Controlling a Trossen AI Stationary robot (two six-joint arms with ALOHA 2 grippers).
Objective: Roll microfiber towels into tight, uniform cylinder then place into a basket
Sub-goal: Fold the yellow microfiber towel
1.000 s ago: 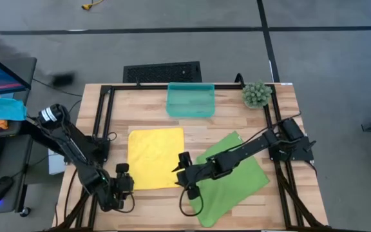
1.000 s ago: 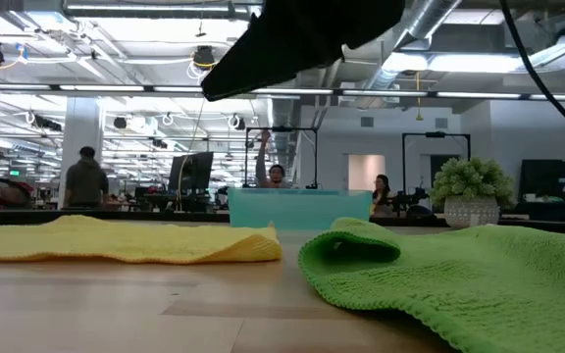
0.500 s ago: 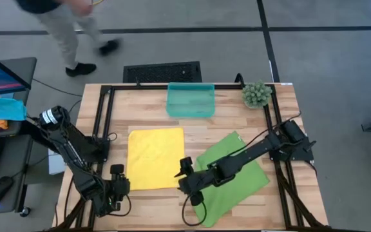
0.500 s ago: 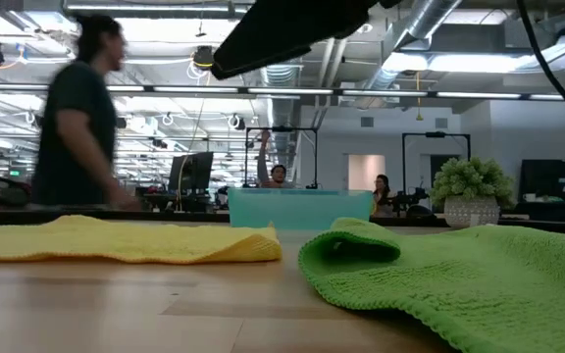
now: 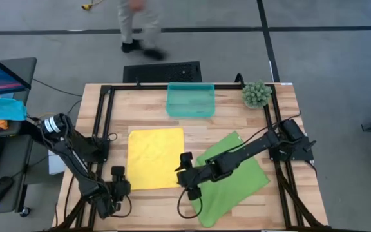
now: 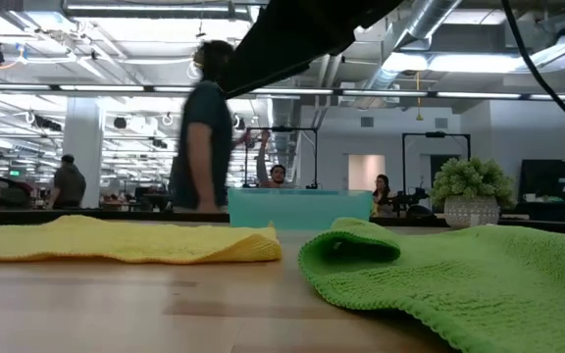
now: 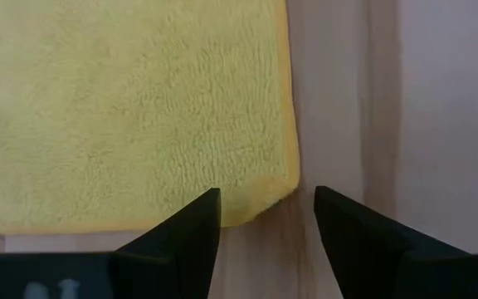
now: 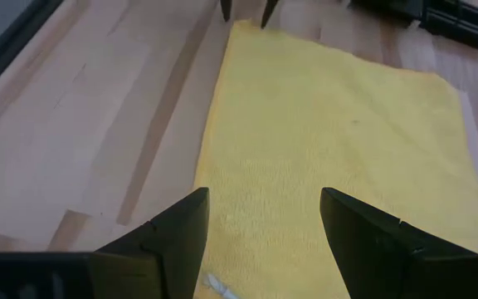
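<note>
The yellow towel [image 5: 155, 158] lies flat at the table's middle left. The lime green towel [image 5: 232, 177] lies slantwise to its right, and its near-left corner [image 6: 351, 240] is folded over. The teal basket [image 5: 190, 100] stands at the far edge, with no towel in it. My left gripper [image 7: 266, 208] is open at the yellow towel's near-left corner [image 7: 282, 184]; the high view shows the gripper there [image 5: 118, 171]. My right gripper [image 8: 264, 208] is open over the yellow towel's near-right part [image 8: 305, 166], also in the high view [image 5: 185, 159]. Neither visibly touches cloth.
A small potted plant [image 5: 256, 95] stands at the far right corner. Black frame rails [image 5: 102, 116] run along the table's left, right and far edges. A black vented panel [image 5: 163, 71] lies on the floor beyond, where a person [image 5: 137, 26] walks. Bare wood lies between towels and basket.
A person has walked along the table's far side, from the left toward the middle. My left gripper has shifted a little toward the table's left edge. Both towels lie as before.
</note>
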